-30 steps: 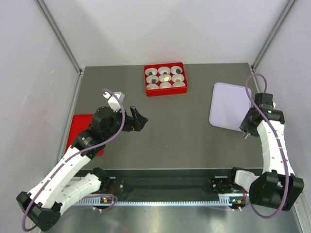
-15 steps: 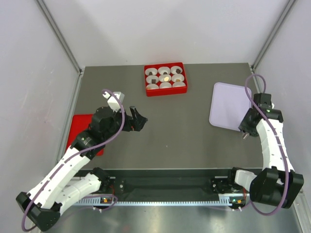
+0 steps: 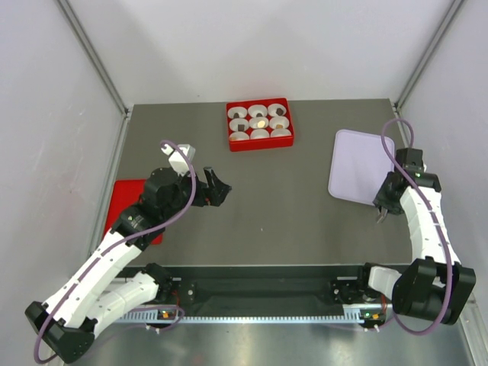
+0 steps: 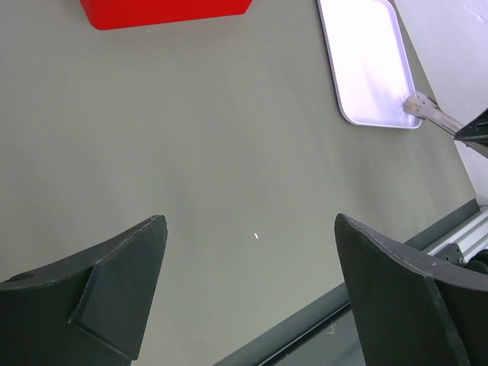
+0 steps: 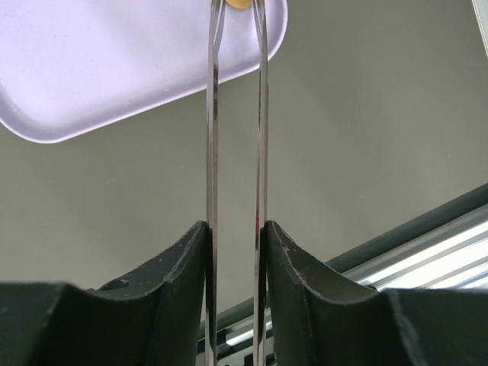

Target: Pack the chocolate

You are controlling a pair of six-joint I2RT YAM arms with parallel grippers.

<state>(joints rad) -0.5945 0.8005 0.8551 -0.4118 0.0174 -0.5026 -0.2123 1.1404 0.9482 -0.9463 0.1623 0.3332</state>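
**Tan sweet at the tweezer tips, over the tray's corner**

I am clamping my right pincer (image 5: pixel 235 229) on a pair of thin metal tweezers (image 5: pixel 235 114), one finger pressing on each arm, so that the two arms are running almost parallel with a narrow gap between them. At their far tips a light tan-orange chocolate (image 5: pixel 239 3) is sitting between the blades, cut off by the edge of my wrist view. I cannot tell whether it is resting on the surface or hanging just above it. The tips are lying over the near right corner of the lavender tray (image 3: pixel 358 164), close to its rounded rim.

My left pincer (image 4: pixel 248 229) is hanging over the grey table (image 3: pixel 297 221) with its fingers spread wide apart and gripping nothing. It is standing well apart from the tray, on the near left side of the red box (image 3: pixel 259 146).

That box is sitting at the far middle of the table and is holding nine white paper cups (image 3: pixel 260 134) in three rows. Several cups are carrying sweets: a tan one (image 3: pixel 260 122) in the centre cup and dark ones (image 3: pixel 279 121) in some of the others. A stretch of bare table is lying between the tray and the box. A flat red piece (image 3: pixel 122 200) is lying at the left edge, partly hidden under my left arm.
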